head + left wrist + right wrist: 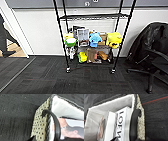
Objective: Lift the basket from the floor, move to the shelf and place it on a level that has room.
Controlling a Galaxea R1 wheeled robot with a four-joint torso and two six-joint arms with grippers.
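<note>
The basket has cream woven-mesh sides, a dark rim and a white lining. It is close under both wrists, above the dark grey carpet floor. A magazine cover with a person's photo lies in it. My left gripper is open at one black handle. My right gripper is open at the other handle of the basket. Straight ahead stands the shelf, a black wire rack on casters. Its upper level looks bare.
The rack's two lower tiers are crowded with coloured toys and boxes. A black office chair draped with a dark jacket stands at the right. At the left, a person's leg and shoe sit by a doorway onto wooden floor.
</note>
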